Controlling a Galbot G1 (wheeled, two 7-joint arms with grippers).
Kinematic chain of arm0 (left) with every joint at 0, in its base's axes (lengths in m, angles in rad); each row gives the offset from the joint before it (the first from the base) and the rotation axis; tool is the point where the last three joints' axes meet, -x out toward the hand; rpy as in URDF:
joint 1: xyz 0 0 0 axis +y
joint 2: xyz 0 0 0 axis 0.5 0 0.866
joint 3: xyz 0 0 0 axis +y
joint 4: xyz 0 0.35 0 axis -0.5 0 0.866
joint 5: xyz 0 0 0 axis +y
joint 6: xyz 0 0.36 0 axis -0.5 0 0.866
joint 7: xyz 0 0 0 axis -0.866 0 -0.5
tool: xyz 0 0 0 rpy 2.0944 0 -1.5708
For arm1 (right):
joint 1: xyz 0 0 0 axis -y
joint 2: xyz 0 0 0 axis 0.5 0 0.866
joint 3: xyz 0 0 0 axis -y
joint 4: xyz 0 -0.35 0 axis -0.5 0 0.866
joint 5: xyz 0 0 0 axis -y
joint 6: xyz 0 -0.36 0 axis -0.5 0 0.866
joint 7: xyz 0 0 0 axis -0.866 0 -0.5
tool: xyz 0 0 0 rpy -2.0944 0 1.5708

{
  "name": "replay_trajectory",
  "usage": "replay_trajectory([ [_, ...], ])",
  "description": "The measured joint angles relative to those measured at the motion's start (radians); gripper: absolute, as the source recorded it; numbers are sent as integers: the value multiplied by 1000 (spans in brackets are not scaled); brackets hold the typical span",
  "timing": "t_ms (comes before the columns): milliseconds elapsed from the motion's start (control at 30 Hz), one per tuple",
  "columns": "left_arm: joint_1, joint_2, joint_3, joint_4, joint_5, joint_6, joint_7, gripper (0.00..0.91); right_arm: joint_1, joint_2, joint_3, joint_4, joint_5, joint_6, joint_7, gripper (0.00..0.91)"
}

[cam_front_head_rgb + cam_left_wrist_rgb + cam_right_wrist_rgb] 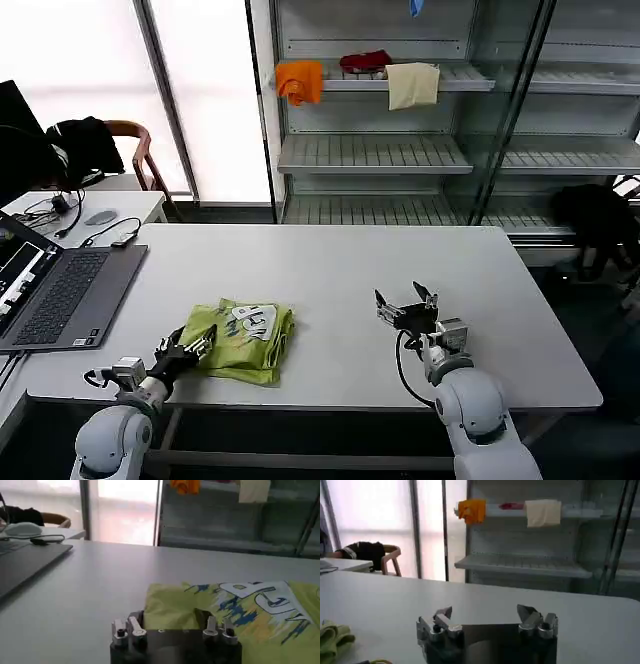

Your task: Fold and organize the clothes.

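Note:
The lime-green T-shirt (245,338) lies folded into a small bundle on the white table (330,270), near the front edge, with its white printed graphic facing up. My left gripper (190,349) sits low at the bundle's near-left edge, open, its fingertips at the fabric. In the left wrist view the T-shirt (235,611) spreads just beyond the left gripper (172,625), and a fold of it lies between the spread fingers (134,629). My right gripper (405,304) rests open over bare table to the right of the shirt, holding nothing. In the right wrist view the right gripper (487,617) has bare table between its fingers, and a corner of the T-shirt (332,637) shows off to the side.
An open laptop (60,290) lies at the table's left end, with a mouse (100,216) and cables on the side desk behind it. Shelving at the back holds orange (300,80), red (365,62) and cream (412,85) cloths. A chair (140,150) carries a black garment.

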Motion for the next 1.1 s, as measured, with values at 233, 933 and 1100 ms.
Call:
replay_trajectory([
  [233, 2, 0, -2, -4, -8, 19, 15, 20, -2, 2, -1, 2, -2, 1, 2, 907],
  [933, -24, 53, -68, -30, 176, -72, 58, 0, 5, -5, -1, -2, 1, 7, -2, 907],
  [1100, -43, 137, -125, -41, 274, -100, 91, 10, 4, 0, -2, -14, 0, 16, -8, 907],
])
